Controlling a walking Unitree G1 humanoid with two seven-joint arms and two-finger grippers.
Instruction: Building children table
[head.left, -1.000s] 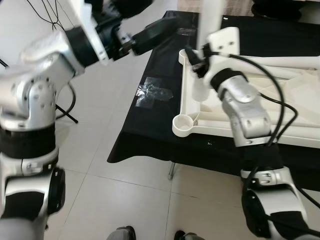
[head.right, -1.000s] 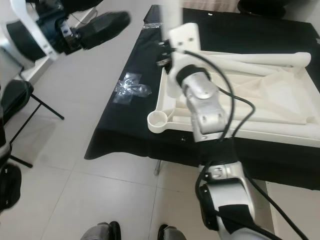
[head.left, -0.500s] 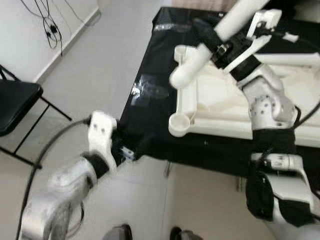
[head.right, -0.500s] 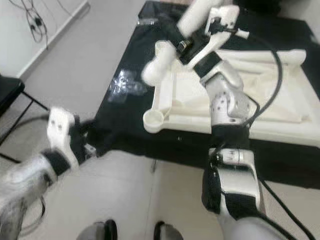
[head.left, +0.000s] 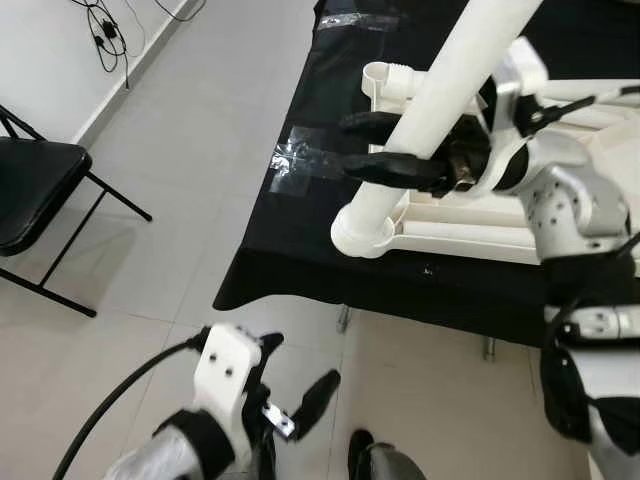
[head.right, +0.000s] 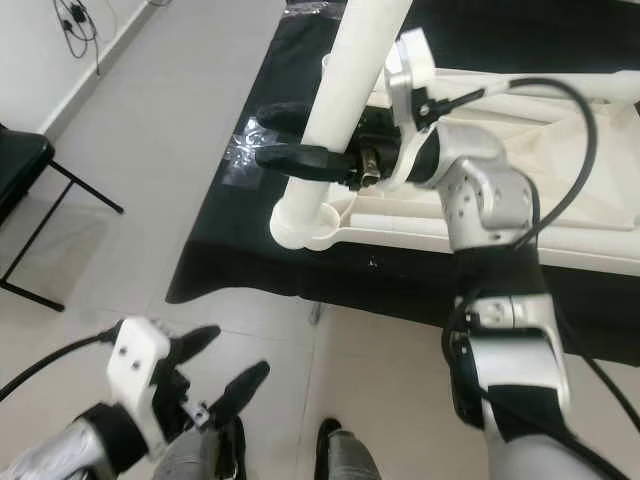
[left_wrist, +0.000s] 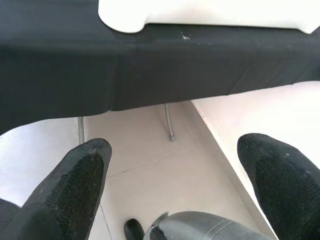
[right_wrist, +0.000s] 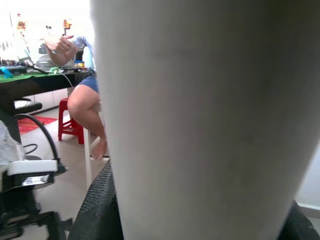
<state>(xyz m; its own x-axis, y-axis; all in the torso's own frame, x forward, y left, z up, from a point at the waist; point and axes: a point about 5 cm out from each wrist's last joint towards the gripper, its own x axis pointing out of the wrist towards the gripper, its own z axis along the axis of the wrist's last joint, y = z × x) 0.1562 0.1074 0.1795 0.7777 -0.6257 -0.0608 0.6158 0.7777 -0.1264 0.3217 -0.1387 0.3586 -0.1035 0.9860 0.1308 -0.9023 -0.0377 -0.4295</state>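
A white children's tabletop (head.left: 470, 215) lies upside down on a table covered in black cloth (head.left: 300, 250). My right gripper (head.left: 385, 148) is shut on a long white table leg (head.left: 450, 85), one black finger on each side of it. The leg slants down to the tabletop's near left corner socket (head.left: 358, 228); I cannot tell if it is seated there. In the right wrist view the leg (right_wrist: 200, 115) stands between the fingers (right_wrist: 95, 210). My left gripper (head.left: 295, 375) hangs beside the table at about table-top height, open and holding nothing, with the fingers (left_wrist: 75, 185) wide apart.
Clear tape is stuck on the cloth left of the tabletop. A black folding chair (head.left: 30, 190) stands on the tiled floor at the left, with cables (head.left: 105, 30) by the wall. A seated person (right_wrist: 82, 100) and a red stool (right_wrist: 70, 125) are in the background.
The right gripper has swung the leg down, so its lower end now meets the corner socket. The left arm has dropped from well above the table to about table-top height. The camera has shifted.
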